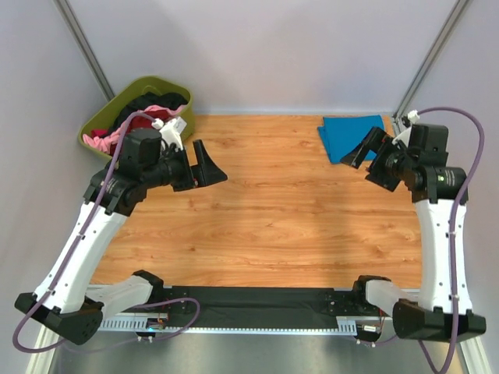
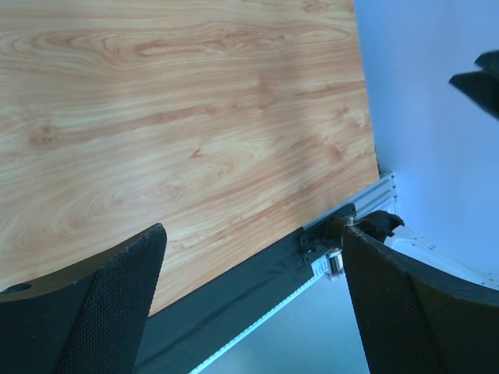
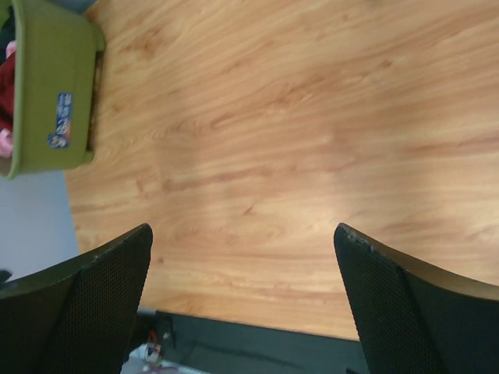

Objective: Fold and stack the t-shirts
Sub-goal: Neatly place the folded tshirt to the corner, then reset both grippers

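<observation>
gaping empty, left gripper (image 1: 203, 167) and right gripper (image 1: 368, 156), blue t-shirt (image 1: 348, 131) folded far right

The top camera looks down on the whole table (image 1: 265, 226) from behind. Both wrist cameras hang closer, facing opposite side edges; all share its near edge.

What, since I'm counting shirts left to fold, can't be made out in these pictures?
- Top view: shirts in the olive-green tub lie heaped, partly behind the left arm; count unclear.
- Top view: the right arm covers the folded blue t-shirt's near corner; layers unclear.
- Right wrist view: the tub is cut by the left edge.
</observation>
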Controlling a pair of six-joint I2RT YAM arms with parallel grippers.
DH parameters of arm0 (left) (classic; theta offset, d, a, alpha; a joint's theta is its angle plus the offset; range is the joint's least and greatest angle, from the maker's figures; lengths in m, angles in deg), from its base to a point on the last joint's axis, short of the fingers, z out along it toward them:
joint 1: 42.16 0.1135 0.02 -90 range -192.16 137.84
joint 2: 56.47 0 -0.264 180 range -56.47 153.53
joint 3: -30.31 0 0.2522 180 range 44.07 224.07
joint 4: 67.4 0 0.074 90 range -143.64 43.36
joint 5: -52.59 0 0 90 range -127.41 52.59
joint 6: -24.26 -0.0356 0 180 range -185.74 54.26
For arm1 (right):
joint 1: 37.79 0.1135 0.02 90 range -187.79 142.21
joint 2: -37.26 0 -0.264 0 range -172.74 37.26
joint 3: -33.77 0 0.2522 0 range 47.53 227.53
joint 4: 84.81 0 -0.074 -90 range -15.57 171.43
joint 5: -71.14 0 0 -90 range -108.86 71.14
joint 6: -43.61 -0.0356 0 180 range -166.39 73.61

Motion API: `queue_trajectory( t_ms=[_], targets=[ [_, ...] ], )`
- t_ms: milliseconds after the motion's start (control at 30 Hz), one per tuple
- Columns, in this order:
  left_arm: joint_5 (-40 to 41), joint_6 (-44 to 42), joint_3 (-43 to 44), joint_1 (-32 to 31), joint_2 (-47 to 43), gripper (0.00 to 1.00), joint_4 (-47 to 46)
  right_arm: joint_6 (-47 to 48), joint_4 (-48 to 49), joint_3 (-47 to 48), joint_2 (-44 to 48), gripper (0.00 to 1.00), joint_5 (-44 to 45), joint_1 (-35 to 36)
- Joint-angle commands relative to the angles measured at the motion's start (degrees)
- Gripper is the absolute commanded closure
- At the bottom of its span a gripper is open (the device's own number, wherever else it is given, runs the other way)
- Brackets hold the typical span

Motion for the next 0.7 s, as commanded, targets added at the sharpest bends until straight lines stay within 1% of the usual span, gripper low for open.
queue_trajectory(
  t_ms=[0, 33, 167, 267, 400, 667],
  targets=[
    [-2.19, 0.74, 0.63, -0.41, -3.95, 0.01, -1.38, -3.31, -2.21, -1.90, 7.27, 0.00, -8.53, 0.21],
    [-2.01, 0.91, 0.29, -0.41, -4.83, 0.01, -1.91, -3.40, -2.56, -2.08, 8.06, 0.00, -10.28, 0.12],
    [-1.13, 2.23, -1.12, -0.41, -9.40, 0.00, -5.07, -4.11, -5.19, -1.99, 11.84, 0.00, -11.88, 0.12],
    [-0.78, 3.20, -2.70, -0.41, -12.04, 0.00, -6.22, -5.33, -4.59, -2.78, 13.87, 0.00, -13.72, 0.12],
    [0.19, 3.29, -4.20, -0.41, -13.37, 0.00, -5.70, -6.39, -3.62, -4.53, 16.07, 0.00, -14.87, 0.12],
    [0.89, 2.06, -2.71, -0.41, -13.19, 0.01, -4.03, -5.60, -3.53, -4.98, 16.25, 0.00, -13.64, 0.21]
  ],
)
